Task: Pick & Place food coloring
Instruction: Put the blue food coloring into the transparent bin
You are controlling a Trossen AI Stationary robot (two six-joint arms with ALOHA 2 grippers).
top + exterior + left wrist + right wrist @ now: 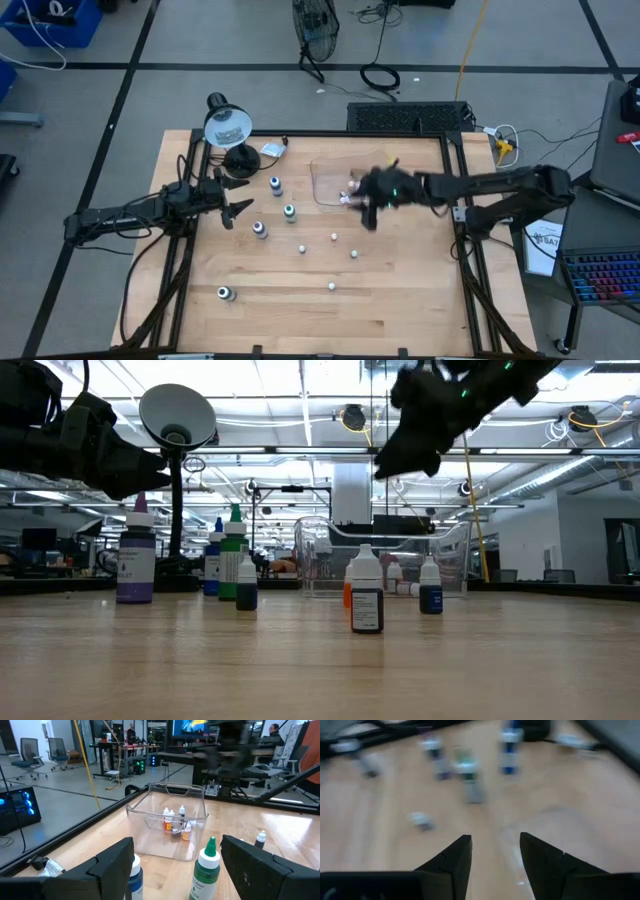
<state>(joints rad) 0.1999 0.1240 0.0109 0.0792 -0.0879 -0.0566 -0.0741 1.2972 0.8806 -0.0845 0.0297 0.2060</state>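
While several small food coloring bottles point(172, 822) already sit in clear tray point(330, 180), others stand loose on worktop point(400, 290); right pincer point(372, 208) hovers at tray's near edge, parted, empty; left pincer point(232, 197) wide, empty, far-left.

No text can be read: the bottle labels point(367, 610) at the frame's centre show only dark blurs, nothing legible.

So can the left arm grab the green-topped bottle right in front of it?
Probably yes. The left gripper is open and empty, and the green-topped bottle stands just ahead with bare table between them.
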